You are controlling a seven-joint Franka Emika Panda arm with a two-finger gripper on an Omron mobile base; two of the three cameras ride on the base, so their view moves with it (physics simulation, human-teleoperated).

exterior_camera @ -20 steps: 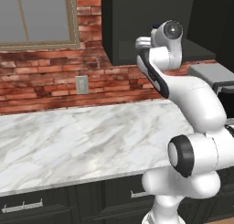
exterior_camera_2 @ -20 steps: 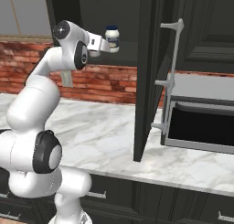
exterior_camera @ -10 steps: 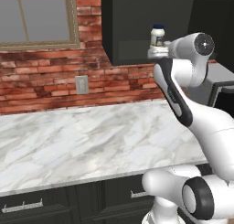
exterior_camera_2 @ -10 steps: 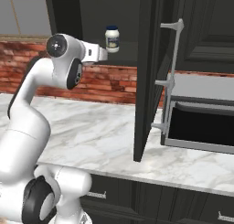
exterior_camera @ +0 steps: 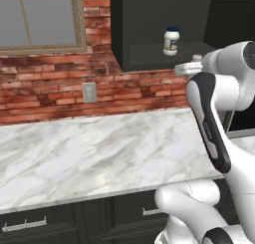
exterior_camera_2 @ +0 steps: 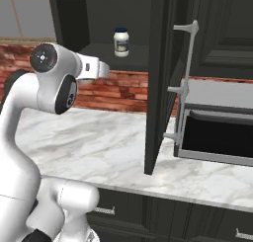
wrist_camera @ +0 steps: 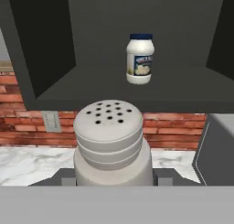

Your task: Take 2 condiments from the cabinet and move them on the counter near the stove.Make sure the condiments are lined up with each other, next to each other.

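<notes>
Shaker, small, rigid and probably light, sits upright clamped low on its body between the gripper fingers, outside the cabinet.

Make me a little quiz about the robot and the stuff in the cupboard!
1. True or false: the jar stands on the cabinet shelf.
2. What does the tool hold? A) shaker B) jar C) nothing
3. Fill in: the jar's lid is dark ____.

Key: 1 true. 2 A, the shaker with holes on top sits between its fingers, out in front of the cabinet. 3 blue.
</notes>
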